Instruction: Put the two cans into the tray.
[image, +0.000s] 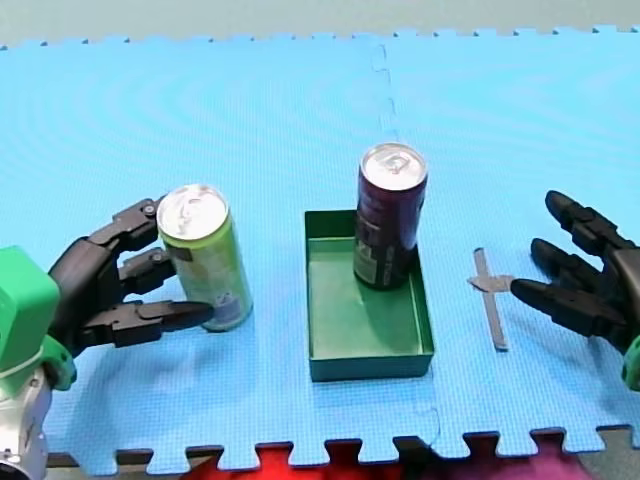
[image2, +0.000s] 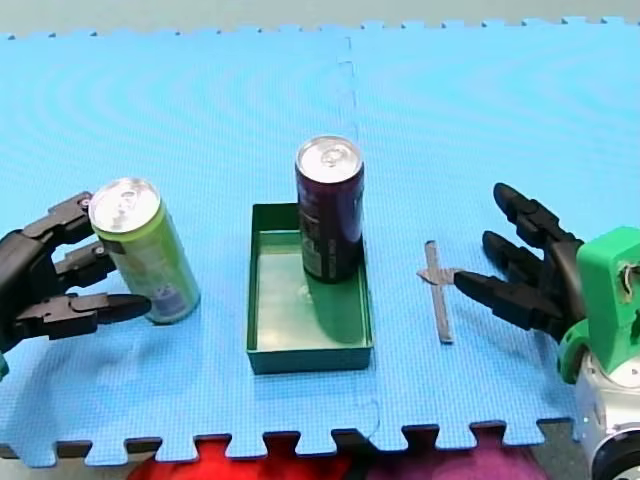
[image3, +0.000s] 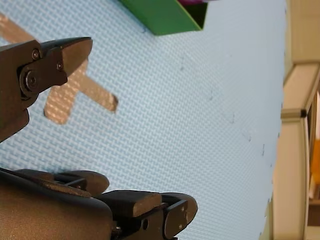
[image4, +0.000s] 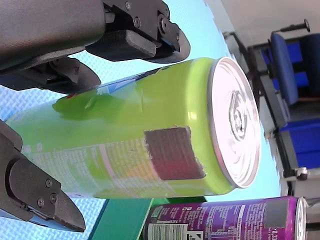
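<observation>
The green can (image: 205, 255) stands on the blue mat (image: 250, 120) just left of the tray (image: 370, 367), apart from it. The left hand (image: 120, 290) wraps it: thumb across the lower front, the other fingers behind the upper body, so the grasp looks made. Whether the base has left the mat I cannot tell. The purple can (image: 390, 215) is upright inside the tray, at its far right corner, so that half of the job looks done and the step in hand is carrying the second can over. The next move seems to call for lifting the green can above the tray's near wall, bringing it right, and setting it on the bare floor in front of the purple can without knocking it. The right hand (image: 585, 280) is right of the tray near a tape cross (image: 492, 300), released and holding nothing. The second wrist view adds what the head views lack: the left hand's fingers (image4: 140, 35) pressed along the can's side, a dark patch on its label, and the purple can's label beside it. The first wrist view shows the tape cross and a corner of the tray up close.
</observation>
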